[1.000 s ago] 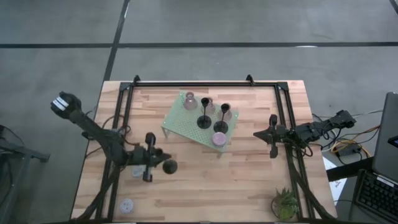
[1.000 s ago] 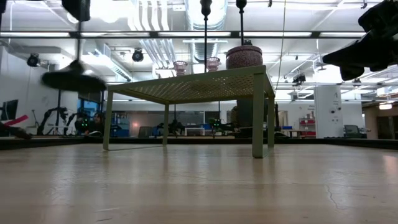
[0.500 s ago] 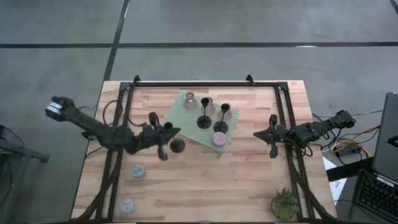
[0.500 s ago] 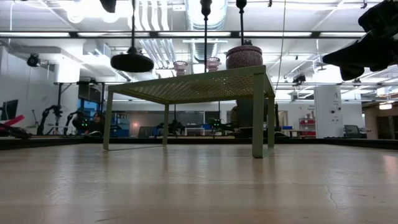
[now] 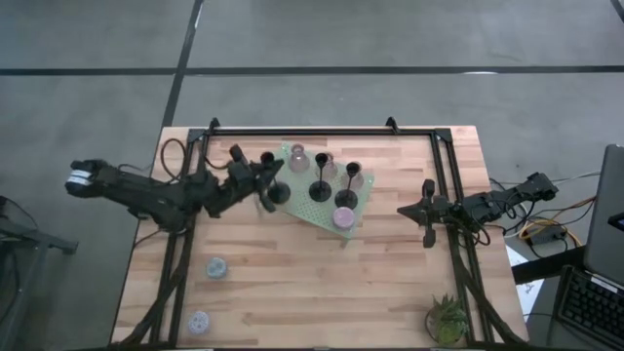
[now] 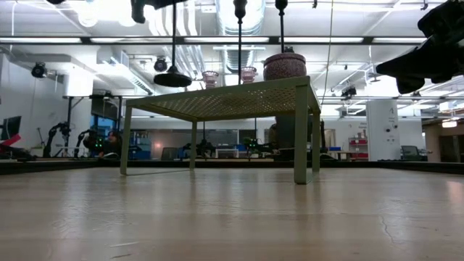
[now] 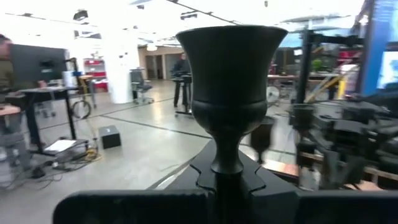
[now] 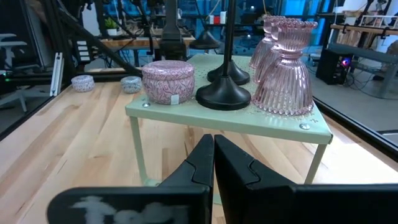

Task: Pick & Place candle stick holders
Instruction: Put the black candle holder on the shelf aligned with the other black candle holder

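Observation:
My left gripper (image 5: 261, 178) is shut on a black slim-stemmed candle stick holder (image 5: 272, 177). Its round base (image 6: 172, 78) hovers just above the left corner of the pale green perforated stand (image 5: 291, 203). On the stand are two more black holders (image 5: 320, 189), pink glass ones (image 8: 289, 68) and a squat pink round one (image 5: 344, 216). Two lavender squat holders (image 5: 214, 268) (image 5: 199, 320) rest on the table at the near left. My right gripper (image 5: 427, 234) waits shut at the right, above the table. My left gripper pinches the black holder's thin stem (image 7: 227, 163), just under its cup (image 7: 230, 68), between its two fingers. The fingers come level from the table's left and lie across the stem. The holder stands about upright, its base lowest and lifted clear of the table.
A spiky green plant (image 5: 447, 319) sits at the near right corner. A black frame (image 5: 302, 130) runs along the table's far edge and down both sides. Bare wood lies in front of the stand, between it and the near edge.
My left gripper has swung from the near left toward the table's far edge and the stand, rising as it went, with the black holder in it. The holder's base has come from beside the stand to above the stand's left corner.

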